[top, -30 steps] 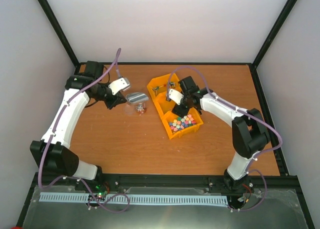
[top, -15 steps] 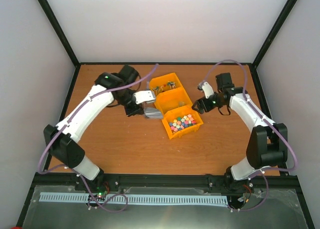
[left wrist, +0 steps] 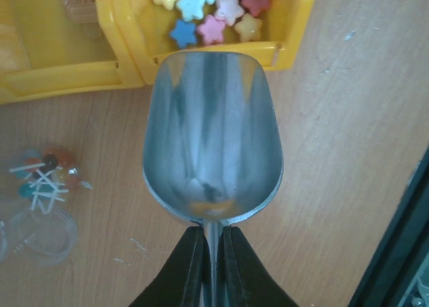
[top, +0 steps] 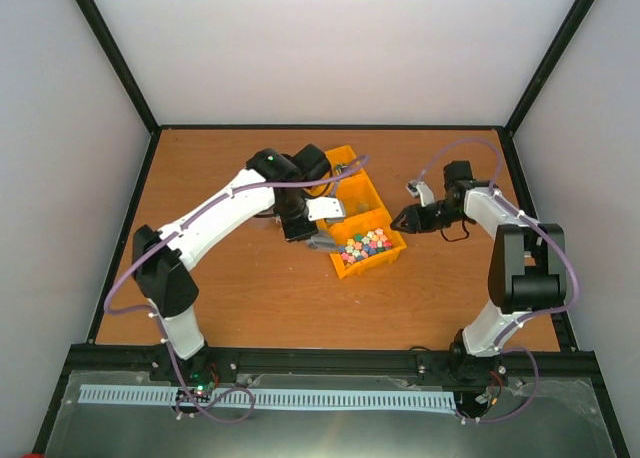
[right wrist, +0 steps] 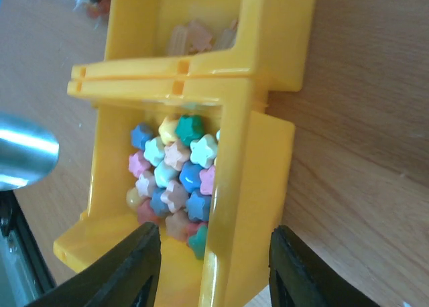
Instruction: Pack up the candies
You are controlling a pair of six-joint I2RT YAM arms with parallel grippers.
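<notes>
Candies (left wrist: 208, 12) lie heaped in the yellow bin (left wrist: 295, 32), straight ahead of the left gripper (left wrist: 213, 243), which clamps the scoop (left wrist: 211, 133) by its handle. The scoop's long axis points at them. Right gripper (right wrist: 214, 234) is half open, astride the bin's side wall.

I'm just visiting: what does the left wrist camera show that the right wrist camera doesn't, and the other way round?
Only the left wrist view: the left gripper clamped on the handle of the metal scoop, whose bowl looks empty. Only the right wrist view: the right gripper, open, its fingers either side of a wall of the yellow bin, and the whole heap of star-shaped candies. Both: the bin, some candies, the scoop and the wooden table.
</notes>
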